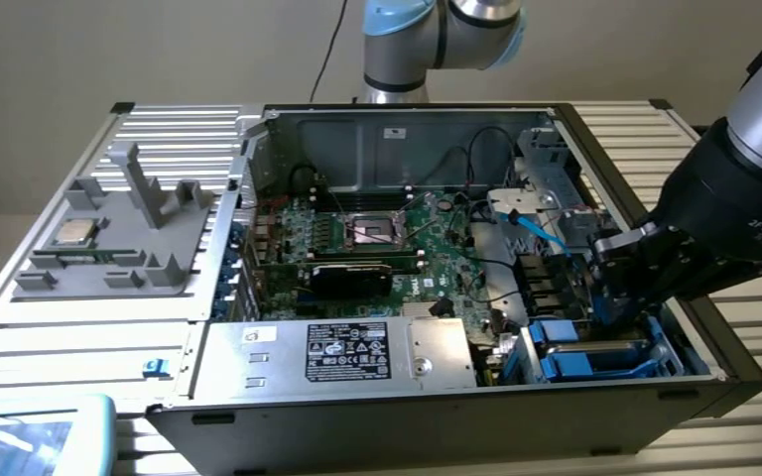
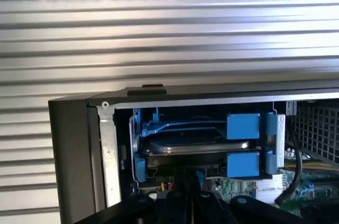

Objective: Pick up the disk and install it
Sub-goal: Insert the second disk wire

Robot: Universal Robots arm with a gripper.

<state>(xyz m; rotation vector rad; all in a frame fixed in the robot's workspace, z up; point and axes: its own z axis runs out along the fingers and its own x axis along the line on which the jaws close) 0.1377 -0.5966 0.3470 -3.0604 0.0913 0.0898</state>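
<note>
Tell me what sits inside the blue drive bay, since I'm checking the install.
In the wrist view, the blue drive bay holds a flat silver disk between its blue tabs. The gripper hangs shut just before it. The disk's label and connectors are hidden by the frame.

— What hems your gripper (image 1: 615,297) in?
— You sit low in the drive corner, the case wall (image 2: 79,150) close beside you. The blue drive bay (image 2: 204,147) with the disk (image 2: 196,145) stands right ahead of your shut tips.
— Any free room?
— Above you the case is open; cables (image 1: 530,223) cross further inside.
</note>
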